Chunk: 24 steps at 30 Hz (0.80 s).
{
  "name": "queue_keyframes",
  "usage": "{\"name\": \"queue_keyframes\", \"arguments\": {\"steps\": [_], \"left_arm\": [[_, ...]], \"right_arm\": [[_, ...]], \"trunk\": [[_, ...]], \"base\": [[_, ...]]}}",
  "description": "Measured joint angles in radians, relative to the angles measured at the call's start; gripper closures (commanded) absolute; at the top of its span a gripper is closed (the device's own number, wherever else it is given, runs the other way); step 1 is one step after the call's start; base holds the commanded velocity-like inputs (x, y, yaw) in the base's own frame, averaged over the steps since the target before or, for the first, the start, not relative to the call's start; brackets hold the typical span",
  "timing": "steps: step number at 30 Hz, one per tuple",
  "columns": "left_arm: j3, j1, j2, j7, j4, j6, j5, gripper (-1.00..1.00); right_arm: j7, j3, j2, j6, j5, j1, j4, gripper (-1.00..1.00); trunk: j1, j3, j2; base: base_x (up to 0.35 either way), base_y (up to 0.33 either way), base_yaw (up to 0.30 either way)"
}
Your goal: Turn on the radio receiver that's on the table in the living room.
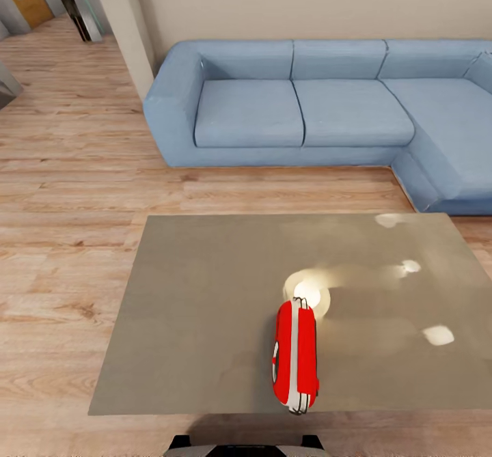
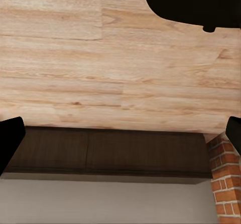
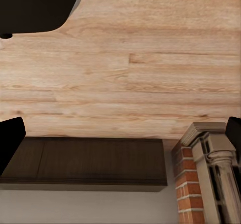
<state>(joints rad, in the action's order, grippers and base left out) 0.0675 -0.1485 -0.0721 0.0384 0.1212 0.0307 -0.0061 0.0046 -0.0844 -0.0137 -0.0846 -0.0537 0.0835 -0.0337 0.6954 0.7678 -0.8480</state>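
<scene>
Ahead, the small red radio receiver with white stripes (image 1: 295, 356) lies on the glossy grey-brown low table (image 1: 191, 307), near its front edge, right of centre. Beyond stands a blue sectional sofa (image 1: 307, 108) on light wood plank floor (image 1: 68, 170). Both the left gripper (image 2: 120, 138) and right gripper (image 3: 120, 138) are spread wide, holding nothing, over floorboards beside a brick fireplace (image 3: 188, 184).

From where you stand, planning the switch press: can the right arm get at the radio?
Probably yes: the radio receiver lies near the table edge closest to the robot, nothing around it. The right arm is low, over floor.
</scene>
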Motion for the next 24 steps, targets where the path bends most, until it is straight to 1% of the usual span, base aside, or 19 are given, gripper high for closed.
{"name": "queue_keyframes", "arguments": {"steps": [6,17,21,22,23,24], "left_arm": [[0.000,0.000,0.000,0.000,0.000,0.000,0.000,-1.00],[-0.003,0.000,-0.002,0.001,0.003,-0.002,-0.004,-1.00],[-0.006,0.000,-0.018,-0.007,0.030,-0.002,-0.006,-1.00],[-0.007,0.002,-0.022,-0.086,0.122,-0.009,-0.005,-1.00],[-0.007,0.001,-0.021,-0.112,0.159,-0.013,-0.004,-1.00],[-0.007,0.001,-0.021,-0.159,0.216,-0.027,-0.004,-1.00]], "right_arm": [[0.000,0.000,0.000,0.000,0.000,0.000,0.000,-1.00],[-0.011,-0.001,0.006,0.000,0.008,0.000,0.000,-1.00],[-0.007,-0.004,0.001,0.003,0.015,0.000,-0.019,-1.00],[-0.001,-0.006,-0.017,0.014,0.018,-0.003,-0.114,-1.00],[0.000,-0.007,-0.023,0.020,0.018,-0.001,-0.156,-1.00],[0.001,-0.007,-0.033,0.039,0.019,-0.001,-0.226,-1.00]], "trunk": [[0.000,0.009,0.000],[0.000,0.012,0.000],[0.000,0.012,0.000],[0.000,0.011,0.000],[0.000,0.012,0.000],[0.000,0.011,0.000]], "base": [[0.000,0.000,0.000],[0.000,0.000,0.000],[0.000,0.000,0.000],[0.000,0.000,0.000],[0.000,0.000,0.000],[0.000,0.000,0.000]]}}
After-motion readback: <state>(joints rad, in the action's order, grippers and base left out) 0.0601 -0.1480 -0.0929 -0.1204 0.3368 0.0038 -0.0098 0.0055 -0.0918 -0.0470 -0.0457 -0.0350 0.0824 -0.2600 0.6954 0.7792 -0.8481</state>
